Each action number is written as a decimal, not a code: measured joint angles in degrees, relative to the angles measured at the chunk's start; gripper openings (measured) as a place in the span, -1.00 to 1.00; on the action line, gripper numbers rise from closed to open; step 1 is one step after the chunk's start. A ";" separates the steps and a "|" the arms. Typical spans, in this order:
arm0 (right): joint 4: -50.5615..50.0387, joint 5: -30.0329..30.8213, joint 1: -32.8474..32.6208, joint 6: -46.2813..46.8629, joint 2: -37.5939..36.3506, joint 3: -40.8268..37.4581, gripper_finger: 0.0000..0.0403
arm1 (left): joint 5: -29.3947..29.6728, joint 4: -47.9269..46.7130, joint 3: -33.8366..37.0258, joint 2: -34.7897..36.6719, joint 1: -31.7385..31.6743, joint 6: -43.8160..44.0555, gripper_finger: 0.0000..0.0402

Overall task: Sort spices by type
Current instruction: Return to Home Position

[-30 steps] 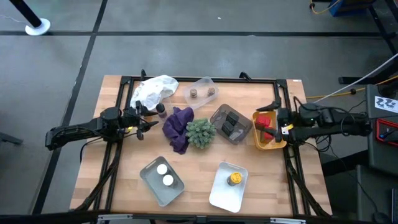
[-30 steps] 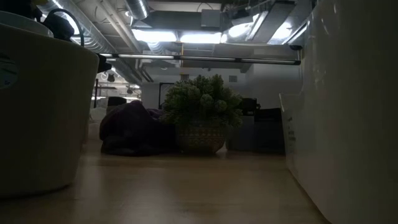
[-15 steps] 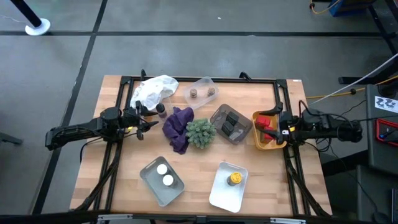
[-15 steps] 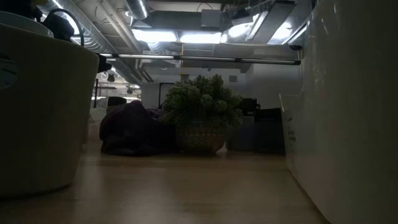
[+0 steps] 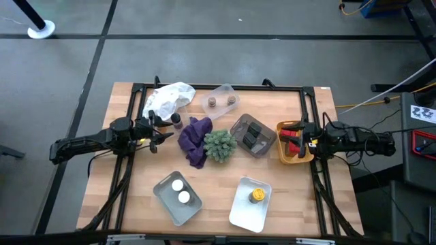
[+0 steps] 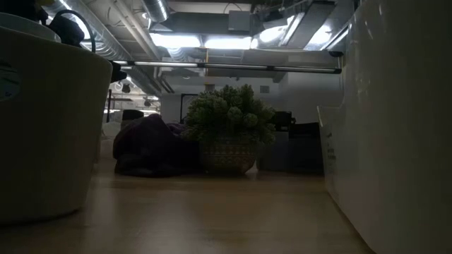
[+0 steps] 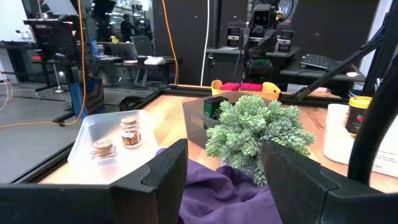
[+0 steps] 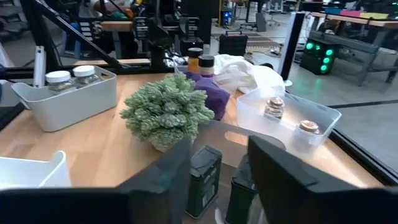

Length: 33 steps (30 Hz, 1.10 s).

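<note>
The high camera looks straight down on the whole bench [image 5: 218, 197], with an arm at each side edge. The low camera sits at bench-top height, very near a pale bin wall [image 6: 42, 127]. It faces level across the wood to the plant [image 6: 229, 123] and the room's ceiling beyond. The left wrist camera looks past the left tool [image 7: 224, 158] across the bench toward the right arm's side. The right wrist camera looks past the right tool [image 8: 217, 158] the opposite way. All four views share the plant, and both wrist views share the clear tray [image 7: 81, 149].
</note>
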<state>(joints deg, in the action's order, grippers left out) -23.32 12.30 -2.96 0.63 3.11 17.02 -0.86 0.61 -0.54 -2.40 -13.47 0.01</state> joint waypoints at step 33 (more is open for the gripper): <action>22.85 -1.83 -0.02 -2.84 0.00 -15.04 -0.97 | -0.01 0.01 0.00 0.01 0.00 0.00 -0.04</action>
<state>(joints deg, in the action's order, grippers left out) -0.47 10.48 -2.98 -2.21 3.12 1.97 -0.86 0.62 -0.54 -2.39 -13.47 0.01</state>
